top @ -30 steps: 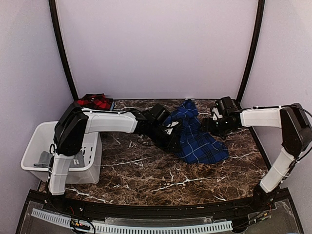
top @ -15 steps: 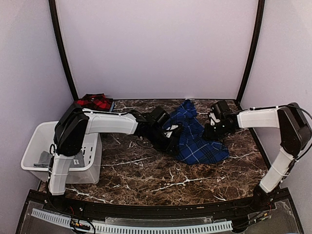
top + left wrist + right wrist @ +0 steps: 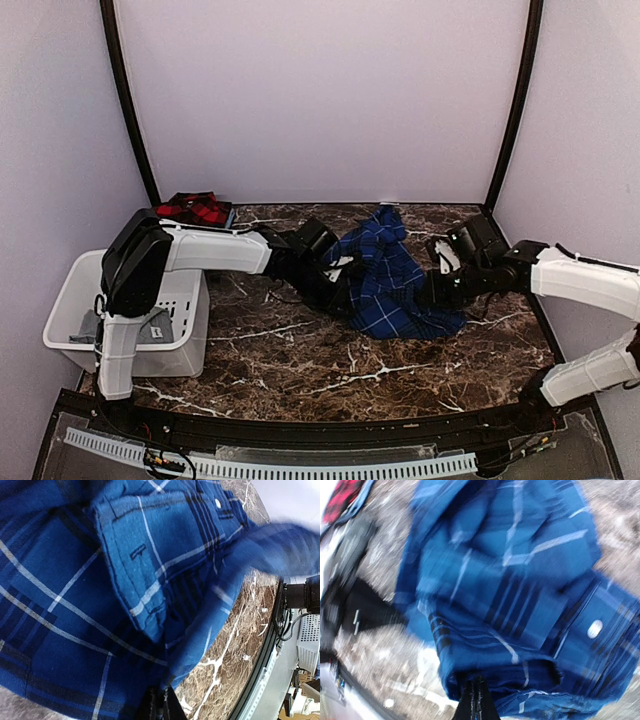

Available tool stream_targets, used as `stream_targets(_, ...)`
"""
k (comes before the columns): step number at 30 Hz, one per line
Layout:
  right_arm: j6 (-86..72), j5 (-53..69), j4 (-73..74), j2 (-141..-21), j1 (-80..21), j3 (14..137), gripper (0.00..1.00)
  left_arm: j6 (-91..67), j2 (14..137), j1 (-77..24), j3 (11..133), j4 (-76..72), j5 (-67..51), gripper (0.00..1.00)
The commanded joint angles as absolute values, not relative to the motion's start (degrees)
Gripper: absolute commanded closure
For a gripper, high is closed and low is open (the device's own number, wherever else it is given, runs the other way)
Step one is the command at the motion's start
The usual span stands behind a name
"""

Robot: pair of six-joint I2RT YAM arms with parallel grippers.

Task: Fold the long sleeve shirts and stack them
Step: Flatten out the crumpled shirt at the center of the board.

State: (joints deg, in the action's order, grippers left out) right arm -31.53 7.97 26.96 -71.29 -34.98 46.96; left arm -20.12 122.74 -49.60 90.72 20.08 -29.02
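Marble desk (image 3: 300,350): within the last second, left gripper (image 3: 338,285) and right gripper (image 3: 435,292) are pinched shut onto opposite edges of the blue plaid shirt (image 3: 395,290); spreading is judged possible next.

Brown marble counter (image 3: 300,350): dark blue plaid cloth shirt (image 3: 395,275) lies bunched right of centre, its far end reaching toward the back edge and its near end a little past mid-counter.

Left end effector (image 3: 340,285) sits at the shirt's left edge, touching the cloth. Right end effector (image 3: 435,290) sits at the shirt's near-right edge, also on the cloth. The shirt lies between the two.

Red-and-black plaid cloth shirt (image 3: 193,209) lies in the back left corner, well apart from the other shirt.

White plastic bin (image 3: 80,300) sits at the left edge, in front of that corner, partly overhanging the side.
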Motion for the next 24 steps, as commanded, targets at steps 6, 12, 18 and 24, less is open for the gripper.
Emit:
stream_targets(6,-47.5,14.0,26.2,-54.2,-52.3,32.3,1.00,-17.1,114.8,-47.4,85.6,20.3,-31.7,0.85)
stream_targets(12,-48.0,9.4,30.5,-53.2,-56.0,34.4,0.89,-19.4,113.1,-46.5,84.4,18.0,-35.0,0.64)
stream_targets(18,-44.0,-1.2,34.1,-55.0,-54.9,44.8,0.45,-23.0,112.0,-46.3,85.1,14.4,-37.1,0.47)
stream_targets(24,-40.0,-5.9,31.0,-63.3,-46.0,49.2,0.37,-26.0,111.5,-46.3,85.6,11.1,-35.2,0.46)
